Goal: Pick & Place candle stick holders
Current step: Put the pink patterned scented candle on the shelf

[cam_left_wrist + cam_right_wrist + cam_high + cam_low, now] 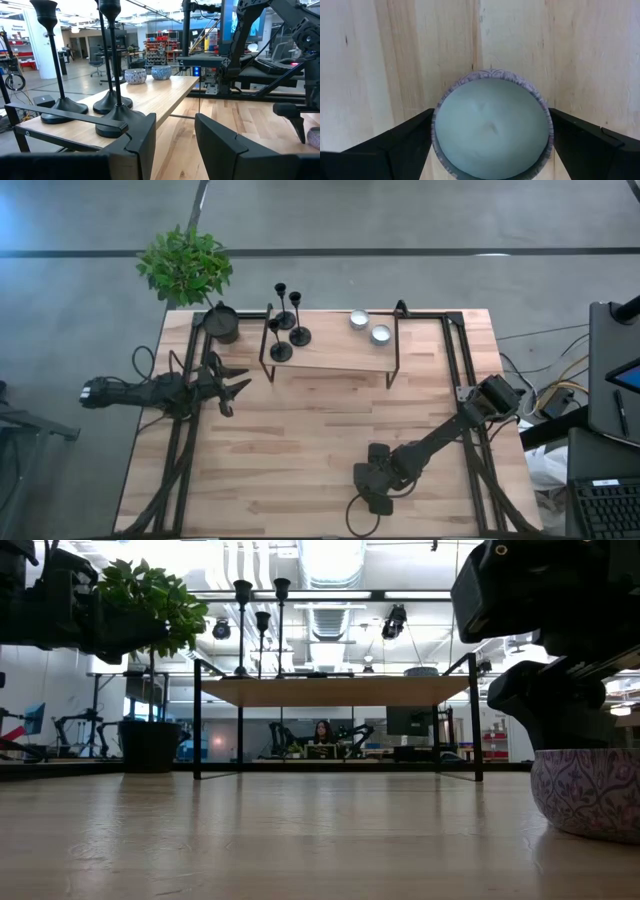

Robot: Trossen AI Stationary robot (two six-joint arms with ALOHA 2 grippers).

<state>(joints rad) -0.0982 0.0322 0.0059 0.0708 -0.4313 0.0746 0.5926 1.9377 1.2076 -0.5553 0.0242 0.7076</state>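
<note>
Three black candlesticks (286, 320) stand on their round bases on the left part of a raised wooden shelf (335, 358) at the table's far side. Two tealight cups (370, 327) sit on its right part. A third tealight cup (491, 125), with a patterned wall, sits on the table near the front edge, and it also shows in the low view (590, 790). My right gripper (375, 483) is over it, open around it. My left gripper (238, 388) is open and empty, left of the shelf, pointing at the candlesticks (107, 75). My right gripper is around the third tealight cup at its round outer wall (436, 132), with the two open fingers on opposite sides. The fingers (405, 145) come from above, pointing down. The cup stands upright with its bottom (590, 832) on the table.
A dark plant pot (221, 323) with a green plant (185, 265) stands at the far left corner, beside the shelf's left legs. The shelf stands on thin black metal legs (392, 350). Bare wood lies between the two arms.
</note>
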